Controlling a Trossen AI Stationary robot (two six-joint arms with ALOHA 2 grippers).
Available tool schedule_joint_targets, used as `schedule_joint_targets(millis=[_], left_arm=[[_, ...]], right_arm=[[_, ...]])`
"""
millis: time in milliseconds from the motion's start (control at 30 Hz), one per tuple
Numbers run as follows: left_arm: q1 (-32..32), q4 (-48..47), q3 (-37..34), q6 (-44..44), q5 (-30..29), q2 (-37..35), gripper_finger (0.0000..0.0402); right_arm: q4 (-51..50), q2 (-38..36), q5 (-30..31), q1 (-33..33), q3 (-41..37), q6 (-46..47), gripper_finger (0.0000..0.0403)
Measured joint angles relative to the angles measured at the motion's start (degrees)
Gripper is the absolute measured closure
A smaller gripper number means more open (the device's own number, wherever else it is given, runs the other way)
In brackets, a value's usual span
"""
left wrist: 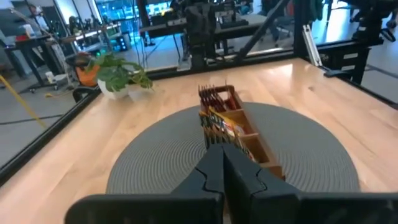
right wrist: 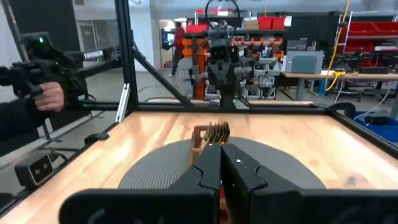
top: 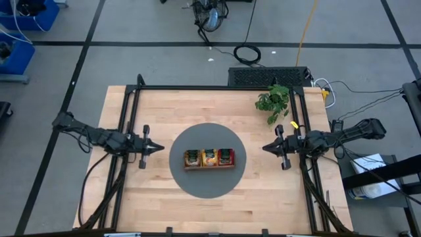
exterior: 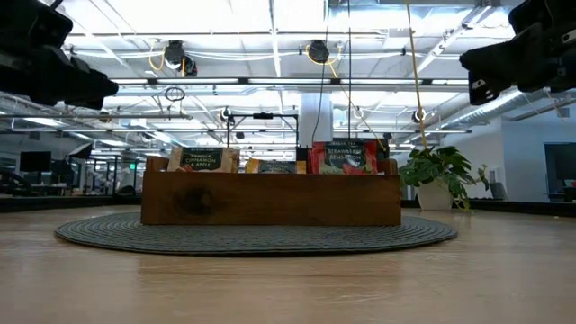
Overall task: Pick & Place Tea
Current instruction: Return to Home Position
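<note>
The tea sachets stand upright in the brown wooden three-compartment tray (top: 209,166) at the middle of the round grey mat (top: 191,181): tan-and-green ones (top: 191,157) in its left compartment, orange ones (top: 209,157) in the middle, red ones (top: 225,156) on the right. The labels show above the tray wall in the low view (exterior: 270,162). My left gripper (top: 160,147) is shut and empty, left of the mat, fingers pointing at the tray. My right gripper (top: 265,148) is shut and empty, right of the mat, also pointing at the tray. Both hover above the table.
A small potted plant (top: 273,101) stands at the table's far right. A black metal frame (top: 217,87) runs along the table's far, left and right sides. A person's hand (right wrist: 46,94) holds a device beyond the table in the right wrist view.
</note>
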Motion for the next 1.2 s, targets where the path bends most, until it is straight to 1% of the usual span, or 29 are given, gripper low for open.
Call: schedule_joint_targets(millis=[133, 267, 433, 533, 667, 867, 1200], left_arm=[[0.2, 0.0, 0.0, -0.1, 0.3, 0.7, 0.0394], [0.2, 0.0, 0.0, -0.4, 0.5, 1.1, 0.0398], [0.2, 0.0, 0.0, -2.6, 0.3, 1.5, 0.0387], [0.2, 0.0, -0.1, -2.8, 0.1, 1.4, 0.0383], [0.2, 0.1, -0.1, -3.1, 0.0, 1.4, 0.0388], [0.2, 1.2, -0.2, -3.1, -0.1, 1.4, 0.0398], [0.2, 2.4, -0.3, -3.1, -0.1, 1.4, 0.0353]], right_arm=[[1.5, 0.0, -0.1, 0.0, 0.0, 0.0, 0.0403], [1.5, 0.0, -0.1, 0.0, 0.0, -0.3, 0.0403], [0.8, 0.0, 0.0, 0.0, 0.0, -3.9, 0.0403], [1.3, 0.0, 0.0, 0.0, 0.0, -3.7, 0.0403], [1.2, 0.0, 0.0, 0.0, 0.0, -2.4, 0.0403], [1.2, 0.0, 0.0, 0.0, 0.0, -3.1, 0.0403], [1.2, 0.0, 0.0, 0.0, 0.0, -3.1, 0.0403]])
